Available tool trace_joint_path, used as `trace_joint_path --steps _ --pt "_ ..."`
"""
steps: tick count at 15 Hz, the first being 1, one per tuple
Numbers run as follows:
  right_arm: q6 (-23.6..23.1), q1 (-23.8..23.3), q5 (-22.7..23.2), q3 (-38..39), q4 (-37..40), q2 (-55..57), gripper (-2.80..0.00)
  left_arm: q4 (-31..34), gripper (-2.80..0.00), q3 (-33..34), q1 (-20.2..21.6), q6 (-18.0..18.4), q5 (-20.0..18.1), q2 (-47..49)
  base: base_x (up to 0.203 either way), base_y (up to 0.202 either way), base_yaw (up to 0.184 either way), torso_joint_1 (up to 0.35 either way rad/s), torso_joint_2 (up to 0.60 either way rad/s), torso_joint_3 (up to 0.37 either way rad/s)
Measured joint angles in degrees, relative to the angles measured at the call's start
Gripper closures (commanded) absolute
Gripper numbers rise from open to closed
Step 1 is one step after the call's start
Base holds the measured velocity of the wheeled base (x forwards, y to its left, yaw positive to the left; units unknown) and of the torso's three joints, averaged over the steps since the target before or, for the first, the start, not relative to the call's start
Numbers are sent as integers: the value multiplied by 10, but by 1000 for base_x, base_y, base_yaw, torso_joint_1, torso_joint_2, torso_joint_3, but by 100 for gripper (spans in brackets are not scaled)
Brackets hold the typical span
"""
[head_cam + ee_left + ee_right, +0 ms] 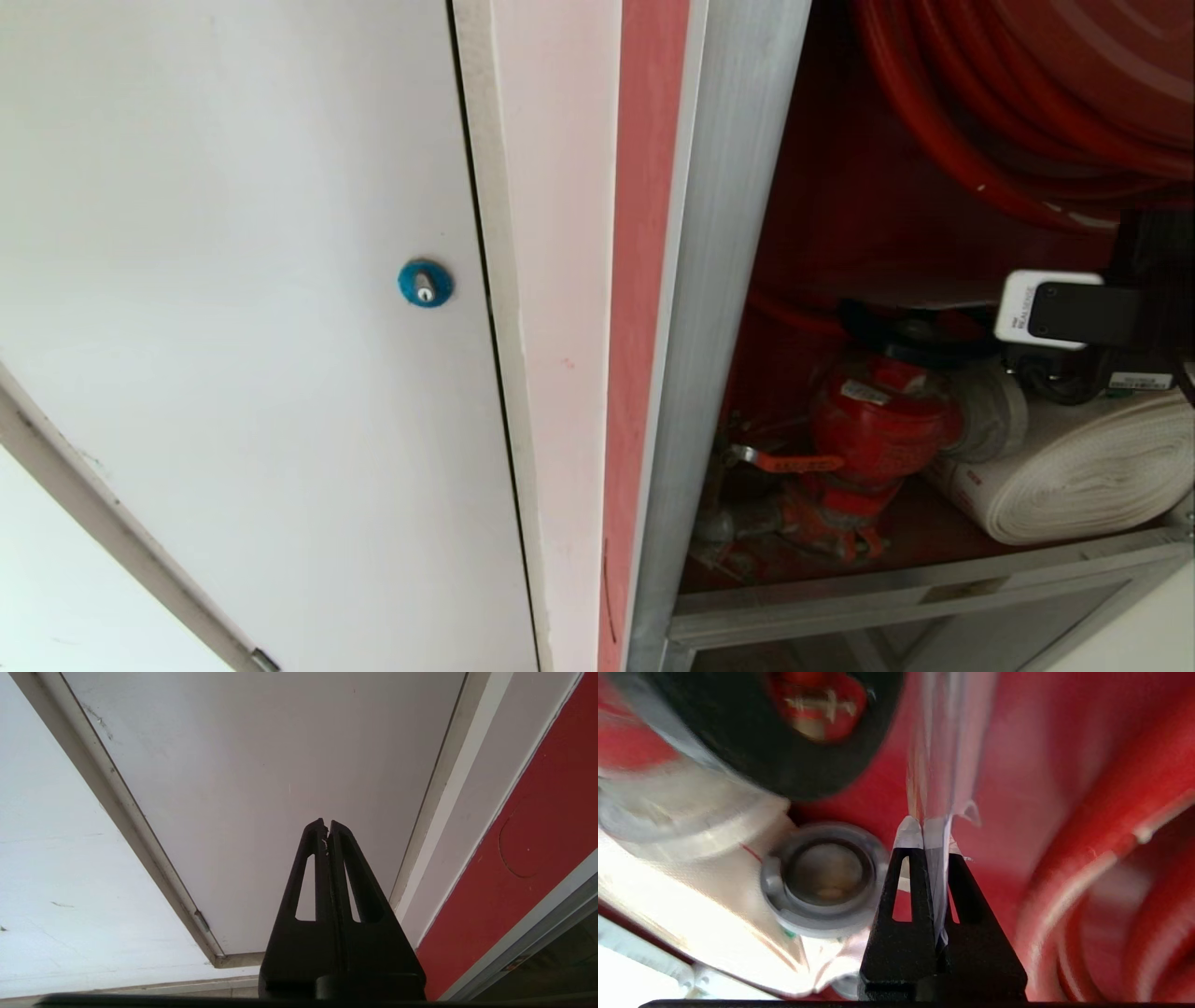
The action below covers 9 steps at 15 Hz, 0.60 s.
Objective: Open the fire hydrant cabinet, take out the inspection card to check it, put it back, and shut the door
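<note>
The fire hydrant cabinet (719, 280) stands open, showing its red inside, a red valve (873, 425), a white rolled hose (1074, 476) and the red hose reel (1008, 103). My right gripper (931, 840) is inside the cabinet, shut on the inspection card (941, 765), a thin pale sheet seen edge-on between the taped fingertips. In the head view the card (920, 297) shows as a pale strip above the valve's black handwheel. My left gripper (327, 823) is shut and empty, parked in front of the white panel. The white door is in view.
A plain white panel door with a blue round lock (425, 283) fills the left. A metal hose coupling (824, 875) lies close beside my right fingers. The cabinet's aluminium bottom rail (924, 593) runs below the valve and hose.
</note>
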Motion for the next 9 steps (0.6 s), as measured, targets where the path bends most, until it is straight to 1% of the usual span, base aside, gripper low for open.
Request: trace_joint_path --steps 1,3,9 --pt "-1 -1 13 0 0 2 -280 0 0 0 0 0 0 0 0 0 0 0 0 0" --pt "-1 -1 21 3 0 3 -280 0 0 0 0 0 0 0 0 0 0 0 0 0" --pt "-4 -2 22 17 6 -21 -280 0 0 0 0 0 0 0 0 0 0 0 0 0"
